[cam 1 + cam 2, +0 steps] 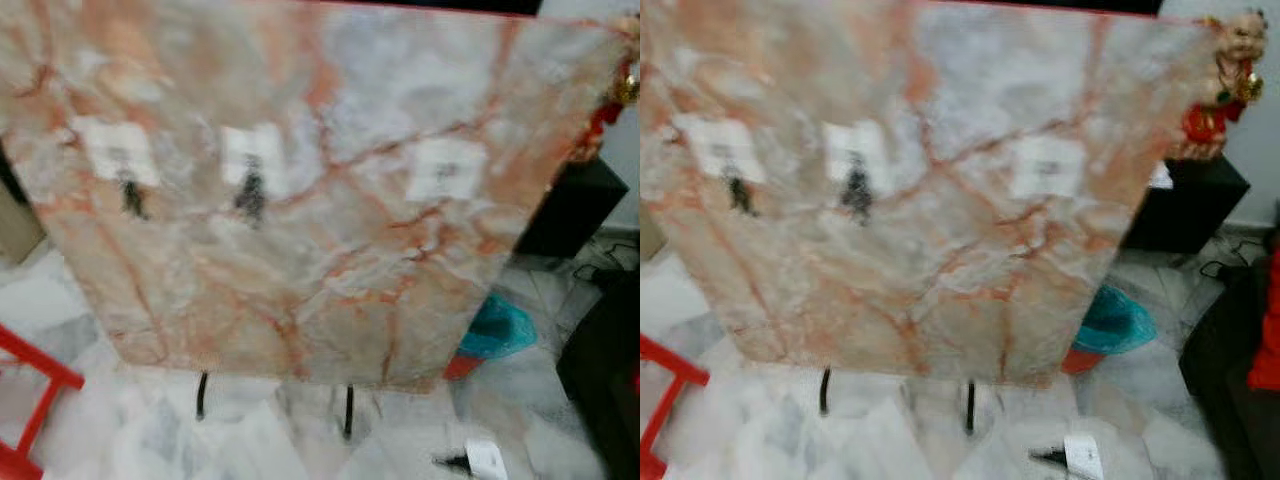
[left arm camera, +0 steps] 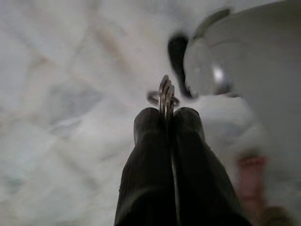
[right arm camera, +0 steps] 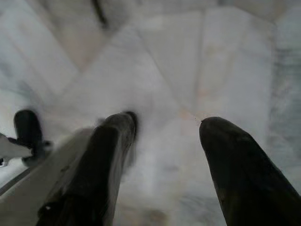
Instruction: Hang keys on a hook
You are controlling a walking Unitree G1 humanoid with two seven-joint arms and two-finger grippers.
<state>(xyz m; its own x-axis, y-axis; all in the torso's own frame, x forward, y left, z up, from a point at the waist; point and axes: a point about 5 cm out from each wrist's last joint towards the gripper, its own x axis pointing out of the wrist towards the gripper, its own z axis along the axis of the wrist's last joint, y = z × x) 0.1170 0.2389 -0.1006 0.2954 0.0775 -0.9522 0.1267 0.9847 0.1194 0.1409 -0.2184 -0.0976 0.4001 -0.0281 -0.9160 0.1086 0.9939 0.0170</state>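
Note:
A marbled pink board (image 1: 330,250) stands upright ahead on thin black legs. Three white hook plates sit in a row on it: the left plate (image 1: 118,150) and the middle plate (image 1: 252,155) each carry a dark hanging object, blurred. The right plate (image 1: 445,168) looks bare. In the left wrist view my left gripper (image 2: 167,115) is shut on a metal key ring (image 2: 164,96), held edge-on above the pale marble floor. In the right wrist view my right gripper (image 3: 167,125) is open over the floor with nothing between its fingers.
A red frame (image 1: 30,385) stands at the lower left. A teal object (image 1: 497,328) lies behind the board's right side, beside a black cabinet (image 1: 575,205). A red and gold figurine (image 1: 1220,85) sits at the upper right. A small white part of my right gripper shows above the floor.

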